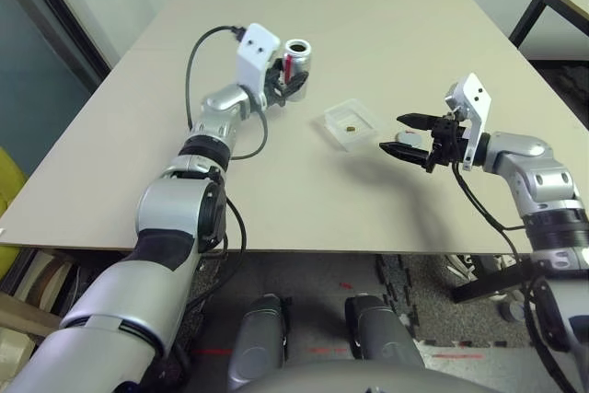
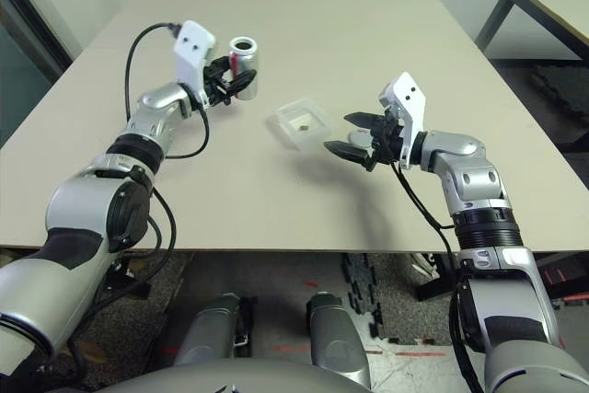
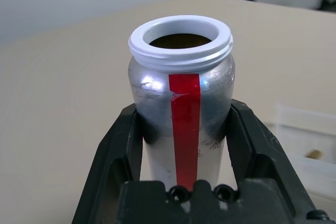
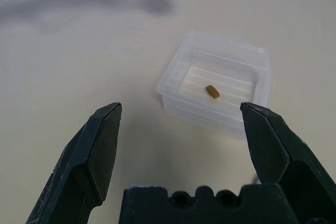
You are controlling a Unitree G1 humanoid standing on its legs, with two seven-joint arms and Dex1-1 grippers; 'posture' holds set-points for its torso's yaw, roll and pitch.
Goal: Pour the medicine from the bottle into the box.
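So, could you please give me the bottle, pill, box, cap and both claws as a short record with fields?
bottle: upright, uncapped, red stripe on its side
left claw: closed on the bottle
pill: brown, lying inside the box
box: clear, open-topped, on the table, right of the bottle
right claw: open and empty
cap: loose on the table, beside the right claw

The cylindrical metal bottle is silver-grey with a solid red vertical stripe and a whitish neck ring. The clear, whitish square plastic box, the amber-brown oblong pill and the plain beige flat surface are unpatterned.
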